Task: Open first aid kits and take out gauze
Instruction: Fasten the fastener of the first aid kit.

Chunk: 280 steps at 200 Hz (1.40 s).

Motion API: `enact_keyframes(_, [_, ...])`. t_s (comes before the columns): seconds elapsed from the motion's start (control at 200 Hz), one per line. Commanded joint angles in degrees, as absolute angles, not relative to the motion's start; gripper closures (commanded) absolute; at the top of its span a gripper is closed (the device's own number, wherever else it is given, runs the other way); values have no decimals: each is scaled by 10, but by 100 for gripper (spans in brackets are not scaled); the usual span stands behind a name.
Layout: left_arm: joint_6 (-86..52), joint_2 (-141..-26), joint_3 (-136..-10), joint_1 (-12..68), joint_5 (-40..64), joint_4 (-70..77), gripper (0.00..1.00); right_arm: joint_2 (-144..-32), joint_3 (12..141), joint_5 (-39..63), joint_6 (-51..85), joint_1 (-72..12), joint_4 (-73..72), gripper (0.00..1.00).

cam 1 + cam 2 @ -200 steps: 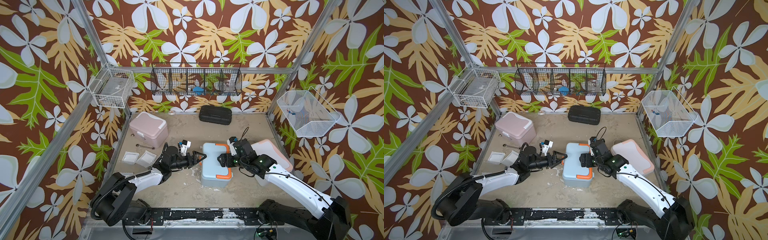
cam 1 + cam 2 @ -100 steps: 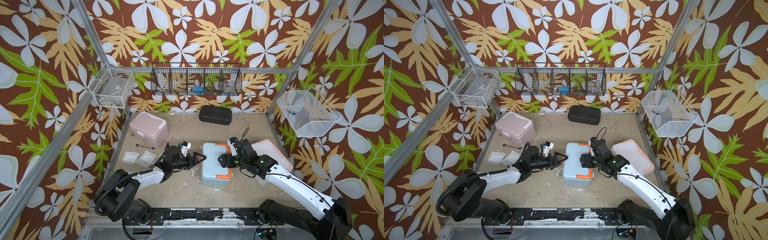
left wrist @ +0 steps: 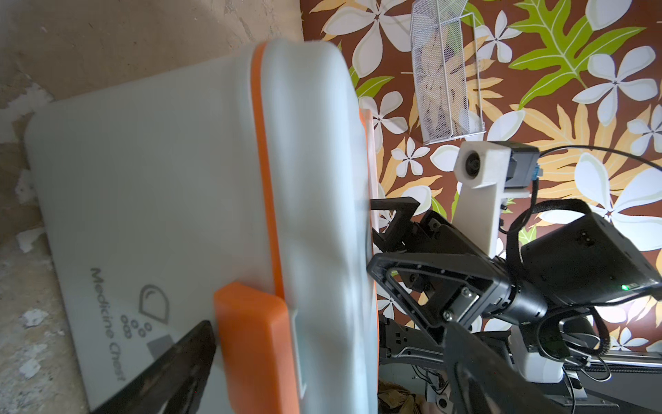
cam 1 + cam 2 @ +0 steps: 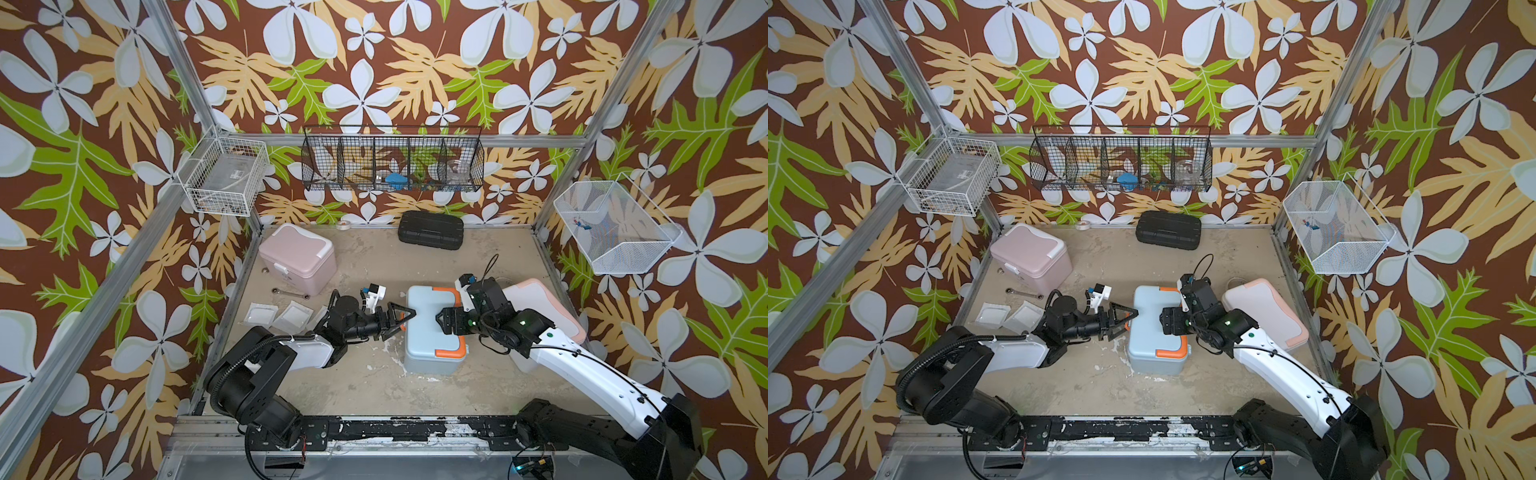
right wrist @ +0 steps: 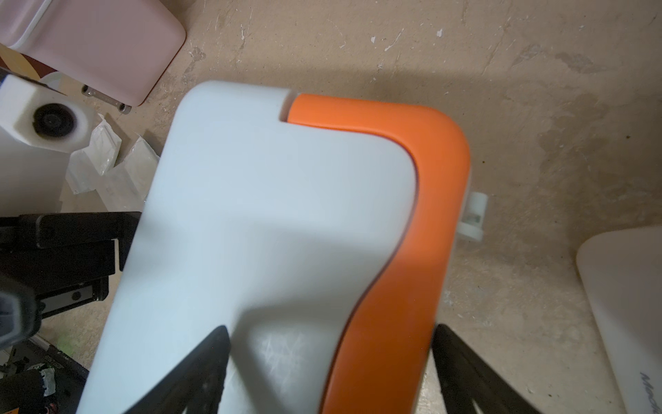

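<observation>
Three kits look shut; some gauze lies out.
At 9 o'clock gauze packets [image 4: 261, 312] lie on the tabletop [image 4: 374, 257], the pink kit [image 4: 297, 257] at 10. At centre the left end effector [image 4: 405, 320] and right end effector [image 4: 439, 322], jaws apart on each, flank the blue kit [image 4: 428, 332], lid not yet lifted; the white kit [image 4: 540, 299] sits at 3.

The middle kit [image 4: 432, 328] is being flanked by the left gripper [image 4: 405, 318] and right gripper [image 4: 442, 322]; gauze [image 4: 261, 312] is lying further left.
</observation>
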State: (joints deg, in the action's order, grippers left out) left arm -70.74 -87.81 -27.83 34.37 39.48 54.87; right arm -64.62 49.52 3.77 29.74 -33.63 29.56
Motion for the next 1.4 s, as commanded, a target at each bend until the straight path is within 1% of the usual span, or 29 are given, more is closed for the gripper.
enact_keyframes(0.0, [-725,-865,-278,345,418,608,0,-650,491,40,290,-338,326,13])
enact_keyframes(0.631, [-703,-804,-258,312,409,532,0,-650,489,37,290,-338,328,13])
enact_keyframes(0.921, [-687,-788,-256,309,404,495,0,-650,488,39,291,-338,327,13])
enact_keyframes(1.001, [-662,-779,-265,308,391,438,0,-650,489,40,291,-338,327,13])
enact_keyframes(1.131, [-590,-755,-298,308,344,285,0,-649,490,40,291,-338,328,13])
enact_keyframes(1.211, [-541,-732,-333,308,303,179,1,-649,490,38,291,-338,330,13])
enact_keyframes(1.306, [-506,-705,-371,311,272,93,3,-647,491,36,291,-337,332,13])
enact_keyframes(1.396, [-469,-697,-430,334,230,-3,4,-648,495,33,288,-338,335,13])
